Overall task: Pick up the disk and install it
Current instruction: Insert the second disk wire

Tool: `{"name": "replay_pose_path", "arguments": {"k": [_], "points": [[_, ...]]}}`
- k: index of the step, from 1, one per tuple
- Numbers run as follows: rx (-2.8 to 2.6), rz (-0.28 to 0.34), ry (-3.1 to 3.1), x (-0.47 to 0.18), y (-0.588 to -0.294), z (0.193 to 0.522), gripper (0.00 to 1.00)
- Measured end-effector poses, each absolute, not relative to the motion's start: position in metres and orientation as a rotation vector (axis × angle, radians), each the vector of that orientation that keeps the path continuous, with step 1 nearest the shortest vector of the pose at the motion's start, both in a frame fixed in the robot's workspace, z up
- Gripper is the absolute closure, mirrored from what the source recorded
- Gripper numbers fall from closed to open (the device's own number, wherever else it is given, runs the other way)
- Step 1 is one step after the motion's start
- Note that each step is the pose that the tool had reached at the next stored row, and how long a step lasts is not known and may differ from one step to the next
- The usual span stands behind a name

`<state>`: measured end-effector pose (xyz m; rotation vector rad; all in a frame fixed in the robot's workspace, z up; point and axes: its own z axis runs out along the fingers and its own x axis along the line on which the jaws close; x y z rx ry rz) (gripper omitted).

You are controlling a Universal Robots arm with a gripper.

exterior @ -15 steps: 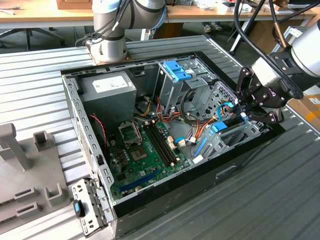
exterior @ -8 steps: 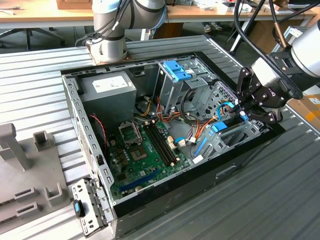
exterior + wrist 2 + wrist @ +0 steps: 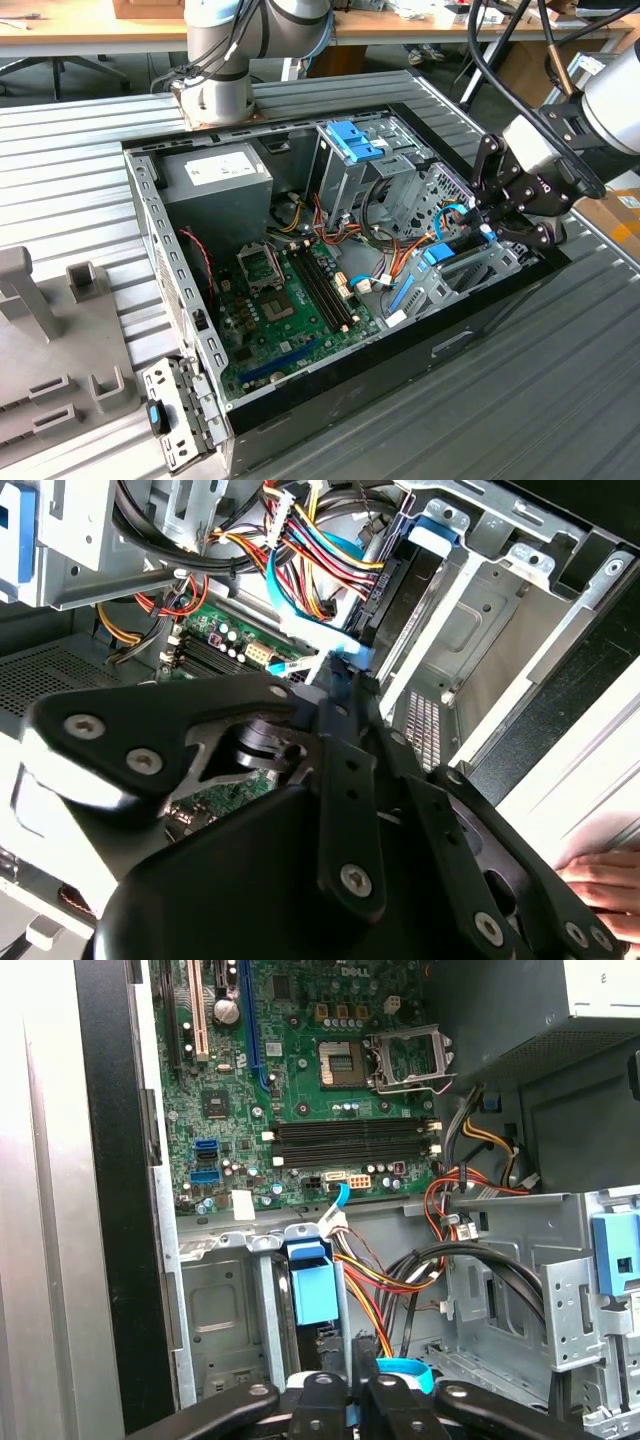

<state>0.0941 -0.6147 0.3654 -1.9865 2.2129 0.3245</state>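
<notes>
- The ribbed metal table point(image 3: 90, 150) carries the open computer case point(image 3: 150, 260), which lies on its side with the motherboard point(image 3: 290, 300) facing up. The arm's base stands at the table's far edge.
- The metal drive cage point(image 3: 470, 275) fills the case's corner at the exterior view's right, against the near wall. Its bays stand open upward, so there is room to come in from above but little to either side.
- The disk point(image 3: 403, 592) appears to stand on edge in a cage slot, seen as a dark slab with a blue rail end point(image 3: 312, 1295) on top. Its long axis runs down into the bay, and coloured cables point(image 3: 310, 550) reach its inner edge.
- The gripper point(image 3: 487, 212) hangs directly over that slot, just above the blue rail. In the first wrist view its fingers point(image 3: 320, 1405) are drawn together with a sliver of blue at the tips. Whether they pinch it I cannot tell.
- A person's hand point(image 3: 600, 880) rests outside the case wall beside the cage.
</notes>
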Motion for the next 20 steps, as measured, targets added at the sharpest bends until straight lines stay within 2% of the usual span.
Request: {"name": "replay_pose_path", "arguments": {"k": [3,4,5,15,20], "points": [[-1.986,0.324,2.213,0.094,-0.6147,0.3654,0.64],[-1.986,0.325,2.213,0.0939,-0.6147,0.3654,0.64],[-1.986,0.325,2.213,0.0939,-0.6147,0.3654,0.58],[-1.963,0.374,2.171,0.0933,-0.6151,0.3653,0.58],[-1.945,0.353,2.134,0.092,-0.6189,0.3653,0.58]]}}
